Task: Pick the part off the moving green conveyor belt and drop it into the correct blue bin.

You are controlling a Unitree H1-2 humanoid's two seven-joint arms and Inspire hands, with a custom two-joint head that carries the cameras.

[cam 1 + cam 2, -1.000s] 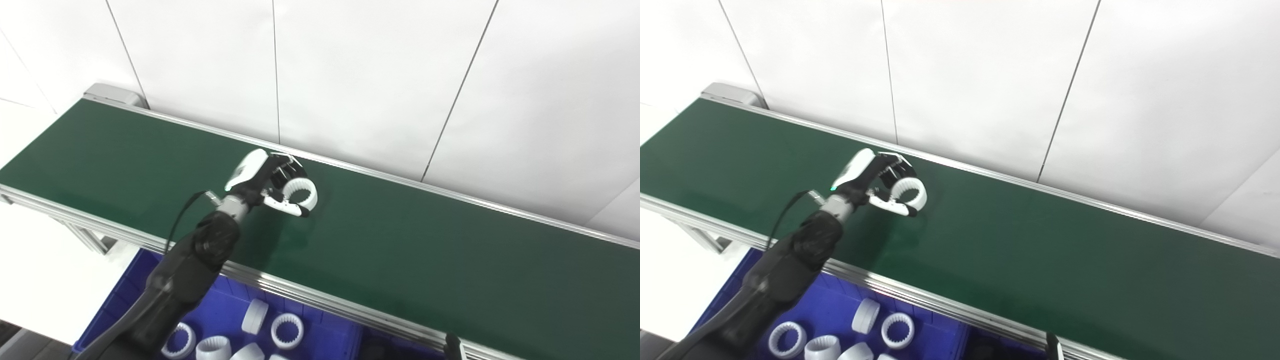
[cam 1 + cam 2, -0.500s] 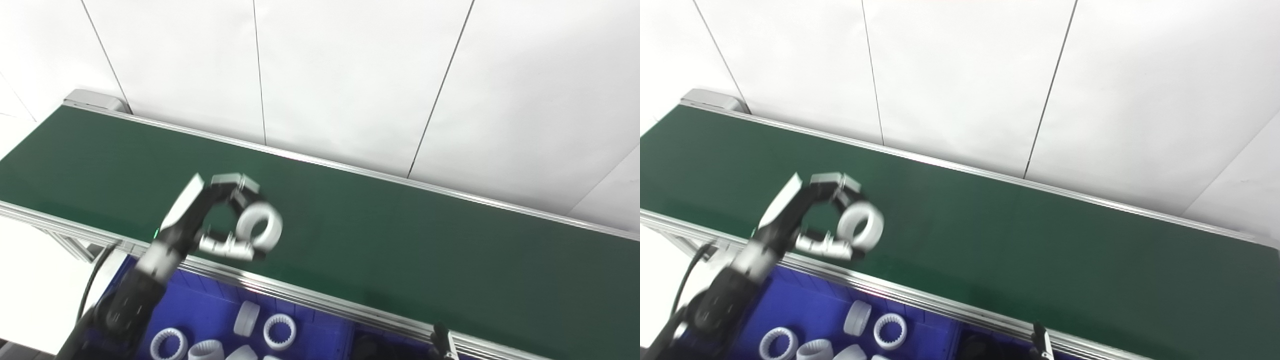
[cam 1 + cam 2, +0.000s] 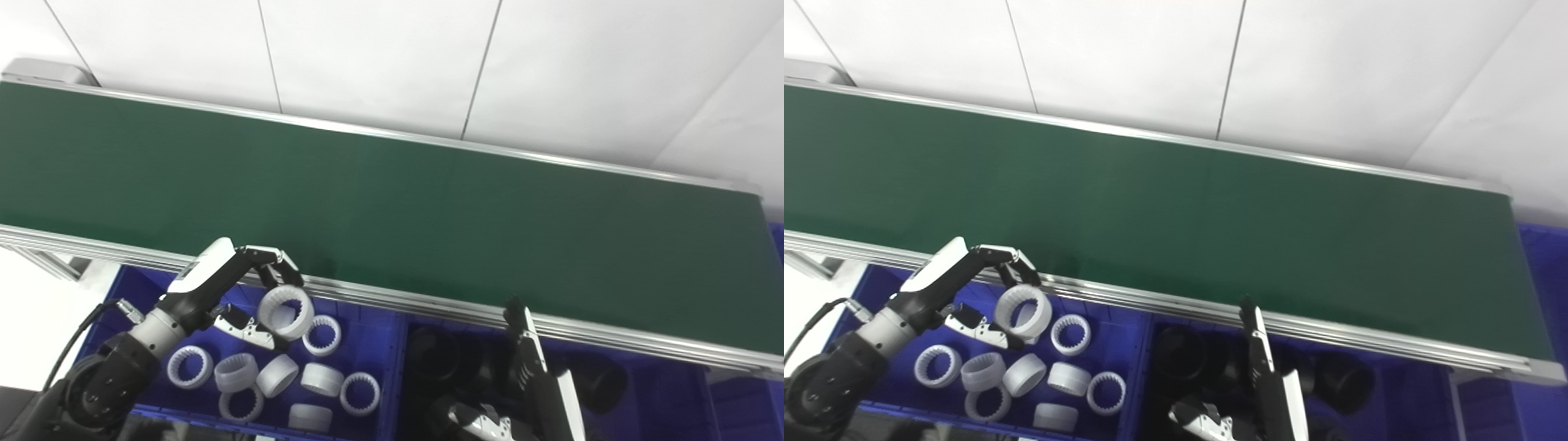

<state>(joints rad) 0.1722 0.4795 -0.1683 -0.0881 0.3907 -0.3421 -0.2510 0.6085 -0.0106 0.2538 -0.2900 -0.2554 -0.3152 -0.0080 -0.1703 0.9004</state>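
A white toothed ring part [image 3: 285,312] hangs above the left blue bin [image 3: 373,334], pinched between the fingers and thumb of my left hand [image 3: 236,291]. That bin holds several more white rings [image 3: 275,375]. The green conveyor belt [image 3: 392,202] carries nothing in view. My right hand [image 3: 533,386] stands at the bottom over the right blue bin [image 3: 667,401], fingers pointing up and apart, holding nothing.
Dark black parts [image 3: 432,355] lie in the right blue bin. The belt's aluminium near rail [image 3: 429,305] runs just above both bins. A white panelled wall [image 3: 392,55] stands behind the belt. Another blue bin edge [image 3: 1543,257] shows at the far right.
My left hand carried the white ring off the belt, back over the near rail, to above the left bin. The camera tilted down and right, bringing the bins and my right hand into view.
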